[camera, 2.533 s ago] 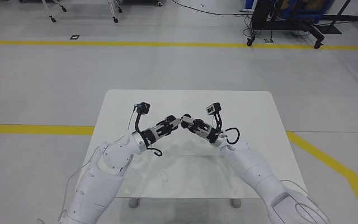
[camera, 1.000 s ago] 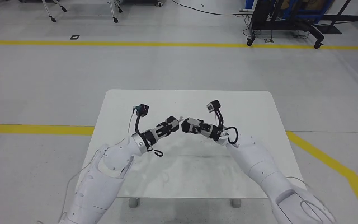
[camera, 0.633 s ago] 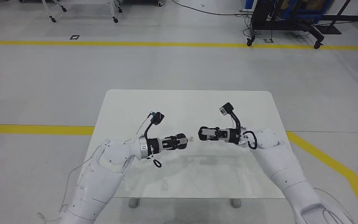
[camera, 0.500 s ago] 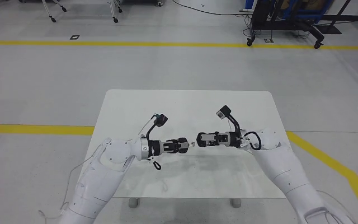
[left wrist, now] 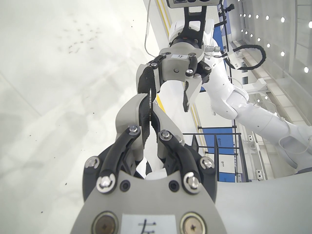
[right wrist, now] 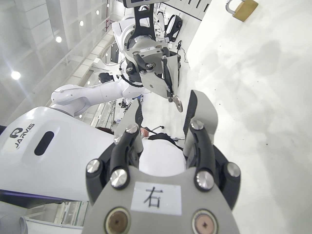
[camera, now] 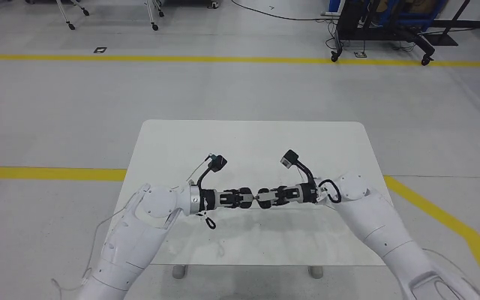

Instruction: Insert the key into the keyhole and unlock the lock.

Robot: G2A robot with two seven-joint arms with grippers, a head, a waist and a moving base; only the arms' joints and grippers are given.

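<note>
My left gripper (left wrist: pixel 149 104) is shut on a small silver key (left wrist: pixel 152 93), whose round head sticks out past its fingertips. My right gripper (right wrist: pixel 165 113) faces it tip to tip and stands open, with the key (right wrist: pixel 178 103) between its fingertips and close to one pad (right wrist: pixel 195 108); I cannot tell whether they touch. From above, the left gripper (camera: pixel 250 198) and right gripper (camera: pixel 264 197) meet over the middle of the white table (camera: pixel 225 142). A brass padlock (right wrist: pixel 242 7) with its silver shackle shut lies flat on the table, away from both grippers.
The table (right wrist: pixel 256 74) bears faint smudges and specks around the grippers. Its left edge runs just beyond the padlock. Yellow floor lines pass on both sides of the table.
Both arms swung from the raised meeting point down toward the table's near side, drew apart, then closed the gap. The grippers now stand tip to tip again.
</note>
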